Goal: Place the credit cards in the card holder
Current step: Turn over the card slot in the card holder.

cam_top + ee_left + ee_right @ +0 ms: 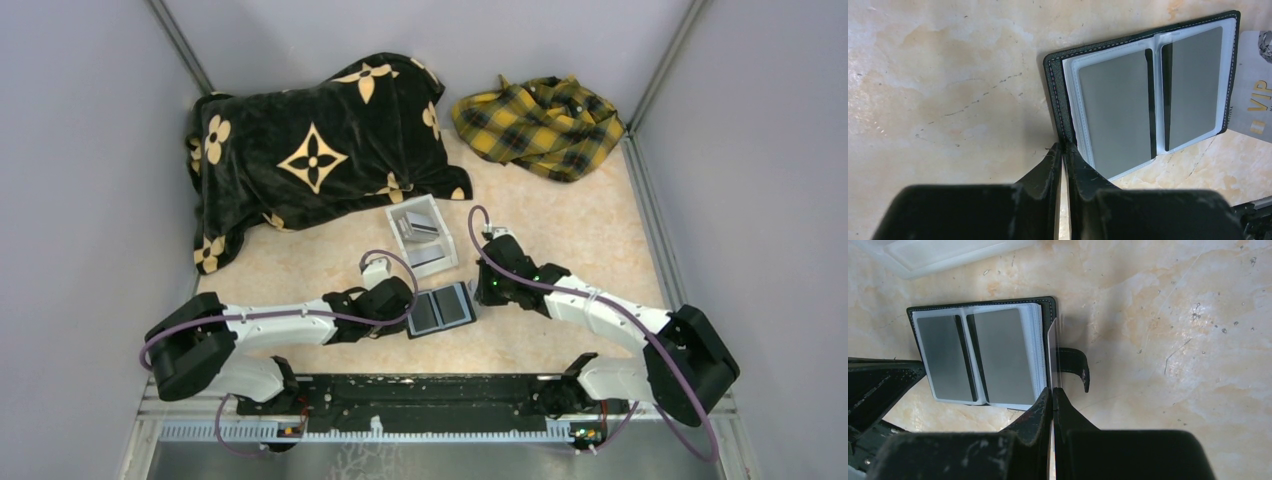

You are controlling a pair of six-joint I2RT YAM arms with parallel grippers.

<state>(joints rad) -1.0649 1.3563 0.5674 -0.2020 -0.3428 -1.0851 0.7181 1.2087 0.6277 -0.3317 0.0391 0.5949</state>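
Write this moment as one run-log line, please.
left hand: grips card holder edge | right hand: holds credit card beside it

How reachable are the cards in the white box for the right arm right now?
Probably not yet. The open-top white box sits just beyond the right gripper with nothing between, but its jaws are shut on a card.

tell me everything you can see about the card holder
The card holder is a small black bifold with pale stitching, leather-like, lying open on the table between the arms. Inside, clear plastic sleeves show grey panels either side of the spine. A short black strap sticks out from one edge. The left hand pinches its cover edge; the right hand holds a pale card edge-on at the strap side.
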